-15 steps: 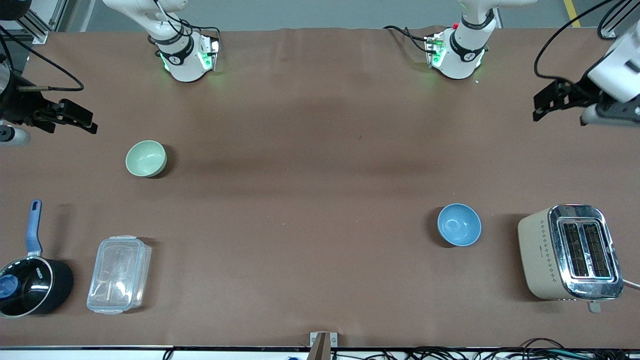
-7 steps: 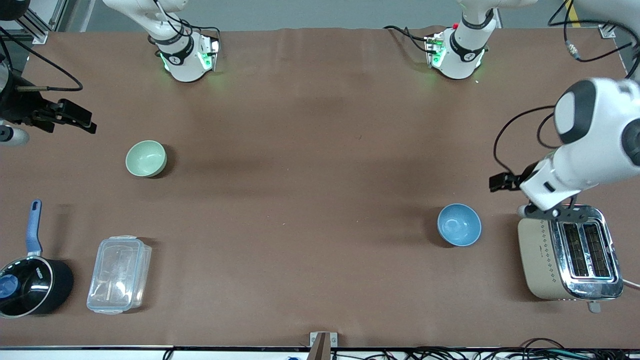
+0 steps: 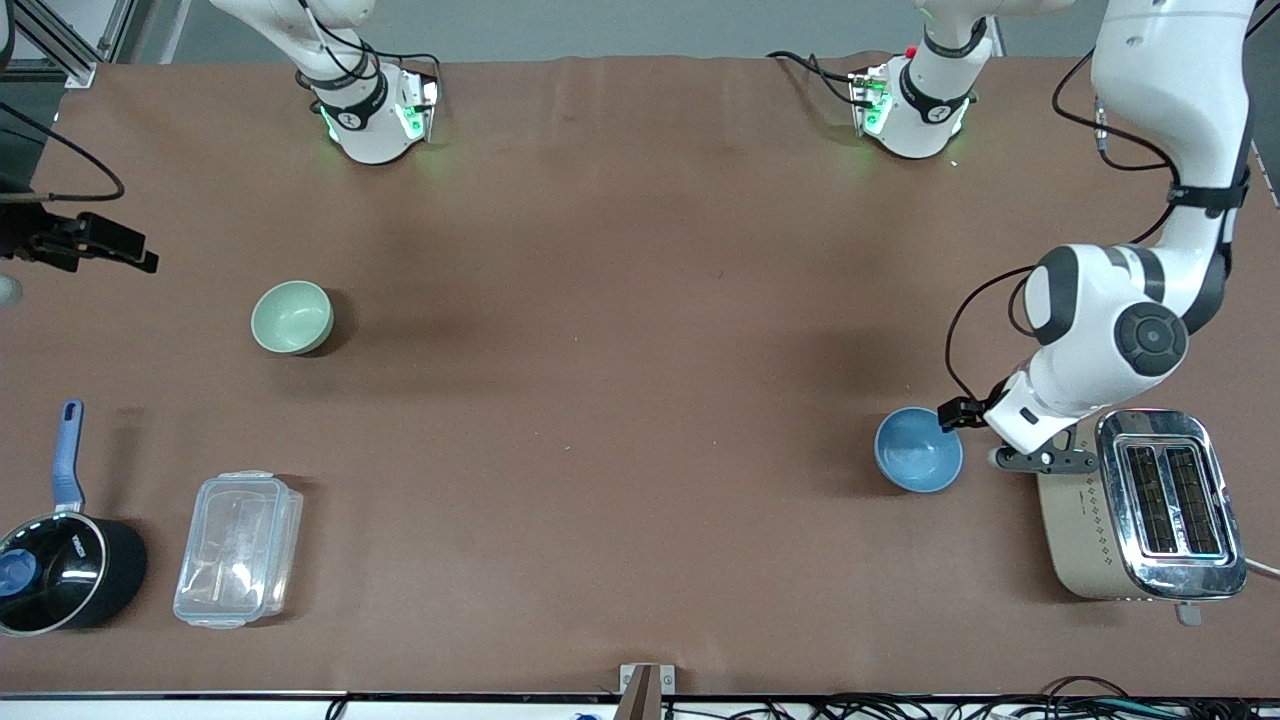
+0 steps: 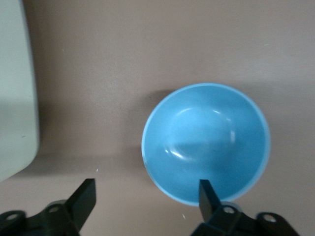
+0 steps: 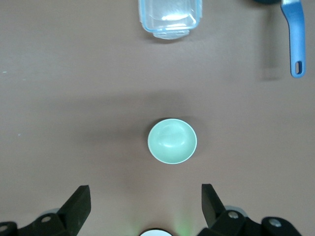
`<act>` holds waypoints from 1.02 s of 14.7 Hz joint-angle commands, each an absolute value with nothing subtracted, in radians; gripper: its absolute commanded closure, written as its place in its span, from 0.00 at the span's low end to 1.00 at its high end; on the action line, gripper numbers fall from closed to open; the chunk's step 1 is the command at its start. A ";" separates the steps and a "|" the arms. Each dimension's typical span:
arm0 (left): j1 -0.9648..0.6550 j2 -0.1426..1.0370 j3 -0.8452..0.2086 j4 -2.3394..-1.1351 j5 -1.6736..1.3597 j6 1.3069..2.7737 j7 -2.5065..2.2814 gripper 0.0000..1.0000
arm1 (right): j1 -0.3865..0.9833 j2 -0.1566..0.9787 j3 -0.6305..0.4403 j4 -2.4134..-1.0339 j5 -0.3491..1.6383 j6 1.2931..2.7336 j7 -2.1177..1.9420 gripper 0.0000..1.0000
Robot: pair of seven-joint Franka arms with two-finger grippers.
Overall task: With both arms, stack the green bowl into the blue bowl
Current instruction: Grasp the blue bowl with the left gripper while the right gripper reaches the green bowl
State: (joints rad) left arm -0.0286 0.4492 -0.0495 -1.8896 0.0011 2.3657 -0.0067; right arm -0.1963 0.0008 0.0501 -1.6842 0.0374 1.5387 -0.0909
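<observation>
Green bowl [image 3: 291,316] sits empty toward the right arm's end of the table, farther from the front camera than the clear box [image 3: 238,549] and saucepan [image 3: 62,560]. The right gripper [image 3: 95,242] hangs high at that table edge, fingers spread wide, nothing held; its wrist view shows the bowl straight ahead of the gap between the fingers, well apart. Blue bowl [image 3: 918,449] stands beside the toaster [image 3: 1140,503] toward the left arm's end. The left gripper [image 3: 962,414] is low by its rim, fingers apart and empty, one fingertip [image 4: 208,192] over the rim. Each arm is nearer its own bowl.
</observation>
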 commanded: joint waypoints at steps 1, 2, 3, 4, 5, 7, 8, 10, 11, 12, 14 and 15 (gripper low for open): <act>-0.014 0.498 -0.049 -1.885 0.014 2.430 -0.020 0.31 | -0.276 -0.017 0.060 -1.845 0.049 1.678 -0.208 0.02; -0.009 0.517 -0.051 -1.884 0.015 2.448 -0.020 0.39 | -0.302 -0.021 0.061 -1.903 0.049 1.742 -0.262 0.02; -0.008 0.531 -0.052 -1.884 0.014 2.463 -0.020 0.45 | -0.323 -0.021 0.061 -1.954 0.049 1.802 -0.302 0.02; -0.008 0.544 -0.052 -1.882 0.014 2.474 -0.020 0.53 | -0.342 -0.018 0.061 -1.989 0.051 1.846 -0.330 0.02; -0.008 0.548 -0.054 -1.878 0.012 2.477 -0.021 0.63 | -0.351 -0.018 0.061 -2.028 0.051 1.888 -0.343 0.02; -0.009 0.548 -0.055 -1.876 0.002 2.477 -0.025 0.85 | -0.354 -0.017 0.061 -2.110 0.052 1.981 -0.345 0.02; -0.011 0.549 -0.057 -1.876 0.000 2.477 -0.025 0.93 | -0.354 -0.017 0.061 -2.143 0.052 2.023 -0.345 0.03; -0.017 0.545 -0.069 -1.873 0.000 2.479 -0.025 0.96 | -0.357 -0.006 0.061 -2.209 0.055 2.118 -0.345 0.03; -0.018 0.538 -0.095 -1.873 -0.002 2.479 -0.028 0.98 | -0.357 0.015 0.061 -2.242 0.055 2.169 -0.345 0.03; -0.018 0.525 -0.136 -1.871 -0.005 2.474 -0.069 0.99 | -0.357 0.041 0.061 -2.258 0.055 2.202 -0.345 0.03; -0.020 0.483 -0.219 -1.876 -0.005 2.462 -0.216 0.99 | -0.362 0.107 0.061 -2.260 0.055 2.235 -0.345 0.03; -0.024 0.463 -0.265 -1.884 -0.005 2.430 -0.280 0.99 | -0.370 0.139 0.061 -2.261 0.055 2.253 -0.345 0.04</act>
